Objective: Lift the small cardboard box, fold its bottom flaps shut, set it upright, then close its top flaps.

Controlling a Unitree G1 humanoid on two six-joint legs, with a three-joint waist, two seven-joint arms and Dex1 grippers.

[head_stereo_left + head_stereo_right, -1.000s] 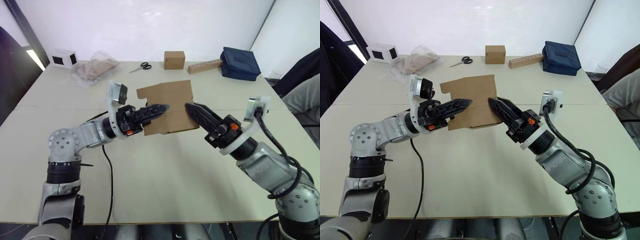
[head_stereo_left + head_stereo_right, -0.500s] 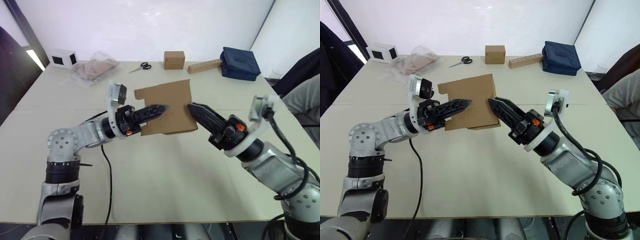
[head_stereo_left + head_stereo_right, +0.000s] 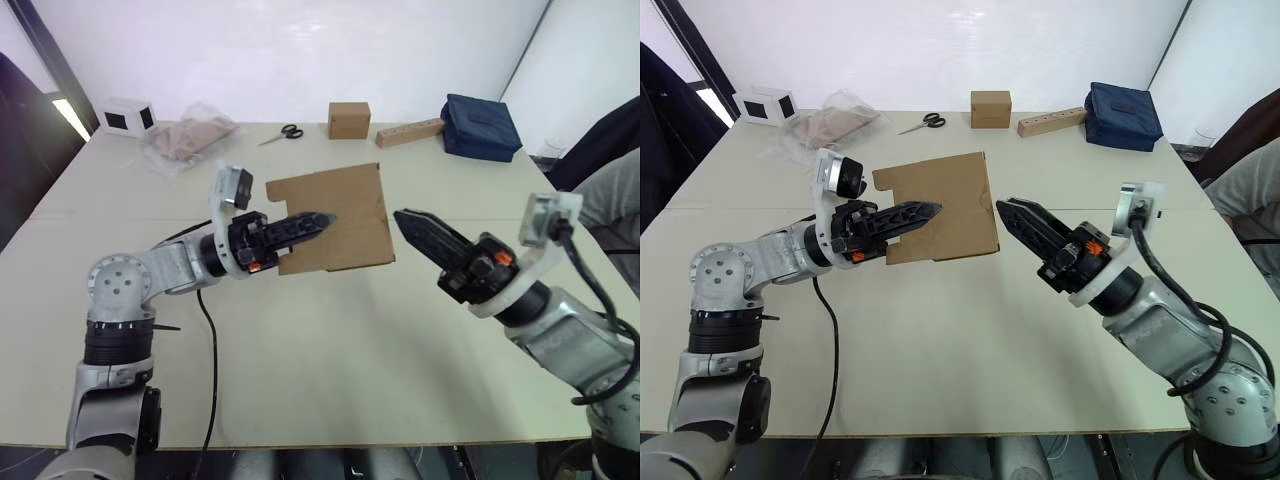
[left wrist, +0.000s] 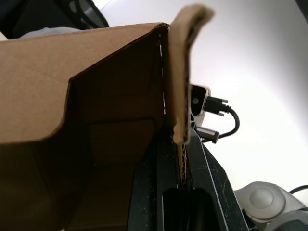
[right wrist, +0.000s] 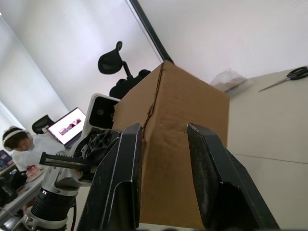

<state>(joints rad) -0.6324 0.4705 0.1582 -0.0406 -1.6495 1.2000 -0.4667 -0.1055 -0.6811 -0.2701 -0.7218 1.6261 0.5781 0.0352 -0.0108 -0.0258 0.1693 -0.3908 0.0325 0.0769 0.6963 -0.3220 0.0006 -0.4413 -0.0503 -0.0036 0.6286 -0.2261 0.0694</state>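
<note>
We saw the small cardboard box (image 3: 335, 216) held off the tabletop (image 3: 330, 350), over its middle, with a broad brown face turned up toward the head camera and tilted so that its edge nearer the far side sat higher. At its left end one flap (image 3: 280, 188) showed a stepped, notched outline; from these pictures we could not tell for certain whether this belonged to the bottom flaps or the top flaps. The left gripper (image 3: 320, 219) reached in from the left, and in the left wrist view its two fingers (image 4: 202, 178) were pinched together on a thin cardboard wall, with the box's open interior beside them. The right gripper (image 3: 410, 222) was just beside the box's right edge but apart from it, a strip of tabletop showing between its tip and the cardboard; in the right wrist view its fingers (image 5: 211, 183) stood parted with nothing between them, the box beyond them. Along the far edge of the tabletop lay a pair of scissors (image 3: 284, 133), a smaller closed brown cube box (image 3: 348, 120), a long tan block (image 3: 410, 132) and, toward the far right corner, a dark blue bag (image 3: 482, 127). Toward the far left corner sat a white box with black sides (image 3: 127, 116) and, just beside it, a clear plastic bag (image 3: 188, 139) with something pinkish inside. In the right wrist view, a person (image 5: 17, 144) sat well behind, beside an open laptop (image 5: 70, 129).
</note>
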